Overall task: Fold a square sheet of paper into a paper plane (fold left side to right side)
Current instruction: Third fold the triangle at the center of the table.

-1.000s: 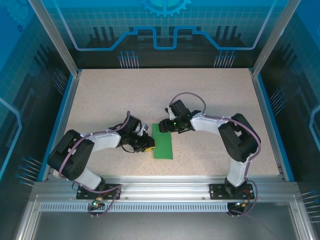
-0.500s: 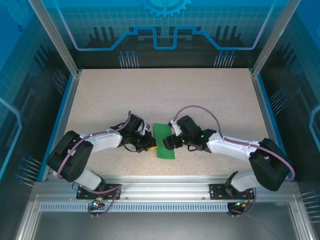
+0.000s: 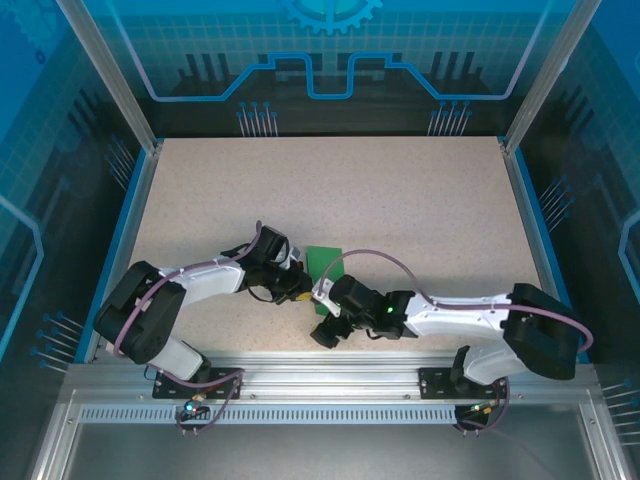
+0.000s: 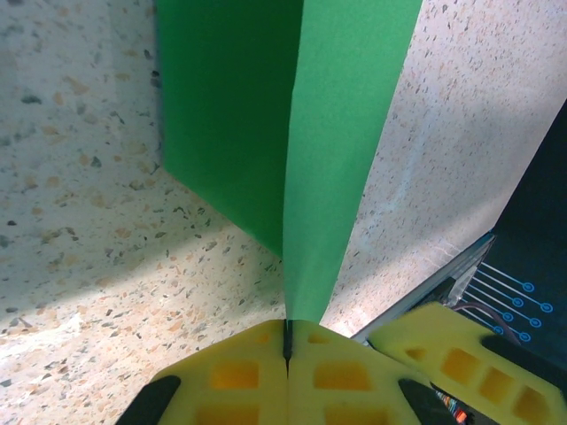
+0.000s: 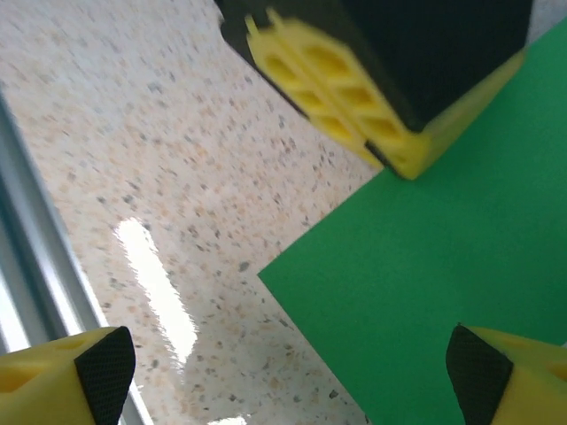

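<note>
The green sheet of paper (image 3: 322, 262) lies mid-table as a narrow strip folded lengthwise, its near half under the arms. In the left wrist view one layer lies flat while the other layer (image 4: 347, 133) stands up from the crease. My left gripper (image 3: 303, 293) (image 4: 288, 341) is shut on the paper's left edge, yellow pads pressed together. My right gripper (image 3: 325, 333) (image 5: 297, 376) hovers open over the paper's near corner (image 5: 443, 266), holding nothing. The left gripper's fingers (image 5: 337, 80) show just ahead of it.
The speckled table (image 3: 400, 200) stretches wide behind and to both sides of the paper. An aluminium rail (image 3: 330, 375) runs along the near edge, close to the right gripper, and shows as a grey strip (image 5: 27, 266). Blue walls enclose the table.
The right arm swung from the paper's far end down to its near corner, beside the left gripper, and opened its jaws wide. The left gripper closed fully on the paper's edge.
</note>
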Tool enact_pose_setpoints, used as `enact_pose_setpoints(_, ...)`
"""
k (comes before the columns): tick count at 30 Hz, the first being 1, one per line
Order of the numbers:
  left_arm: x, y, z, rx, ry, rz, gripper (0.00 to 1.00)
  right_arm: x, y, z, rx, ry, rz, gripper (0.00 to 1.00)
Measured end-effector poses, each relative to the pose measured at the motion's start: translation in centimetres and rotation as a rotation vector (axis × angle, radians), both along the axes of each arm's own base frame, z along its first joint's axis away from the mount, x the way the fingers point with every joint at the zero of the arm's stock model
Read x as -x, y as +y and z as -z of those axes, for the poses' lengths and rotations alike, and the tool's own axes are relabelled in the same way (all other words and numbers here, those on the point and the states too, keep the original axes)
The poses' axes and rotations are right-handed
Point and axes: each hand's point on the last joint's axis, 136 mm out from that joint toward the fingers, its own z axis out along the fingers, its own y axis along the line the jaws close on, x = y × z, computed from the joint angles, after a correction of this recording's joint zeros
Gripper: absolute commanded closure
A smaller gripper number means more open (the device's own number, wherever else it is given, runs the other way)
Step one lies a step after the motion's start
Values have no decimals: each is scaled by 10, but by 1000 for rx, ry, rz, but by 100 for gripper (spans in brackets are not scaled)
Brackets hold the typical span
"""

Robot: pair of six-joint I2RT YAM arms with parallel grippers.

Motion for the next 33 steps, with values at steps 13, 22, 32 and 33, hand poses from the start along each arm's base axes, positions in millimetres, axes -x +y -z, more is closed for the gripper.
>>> enact_pose_setpoints(13, 1, 1, 0, -5, 10, 0, 98, -18, 13, 9, 75, -65, 9, 44)
enact_pose_setpoints(22, 1, 1, 0, -8, 11, 3, 92, -19, 12, 9, 76, -67, 21, 89)
enact_pose_setpoints(32, 4, 15, -5, -26, -5, 28, 50, -16, 14, 10, 37, 8, 30, 100)
enact_pose_setpoints(33, 3, 18, -8, -25, -13, 25, 49, -16, 14, 10, 31, 19, 31, 100)
